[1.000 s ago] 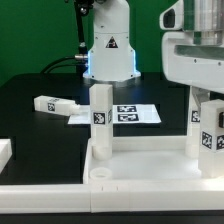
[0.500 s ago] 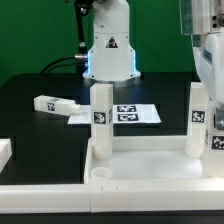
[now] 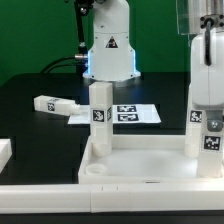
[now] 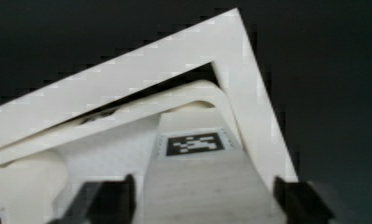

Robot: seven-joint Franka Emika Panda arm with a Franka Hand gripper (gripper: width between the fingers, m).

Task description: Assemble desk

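The white tray-like tabletop [image 3: 150,160] lies at the front, rim up. One white leg [image 3: 100,120] stands upright in its corner at the exterior view's left. At the right, a second upright leg [image 3: 197,122] stands by the far right corner. My gripper [image 3: 208,100] comes down from above at the right edge and is shut on another tagged leg [image 3: 213,140], held upright over the tabletop's right side. In the wrist view the held leg [image 4: 201,175] runs between my dark fingers [image 4: 108,200], above a corner of the tabletop [image 4: 201,60].
A loose leg [image 3: 55,103] lies on the black table at the left. The marker board [image 3: 130,113] lies behind the tabletop. The robot base [image 3: 108,50] stands at the back. Another white part [image 3: 4,152] shows at the left edge.
My gripper, with the leg in it, has stayed at the exterior view's right, partly out of frame. The standing legs and tabletop have shifted slightly.
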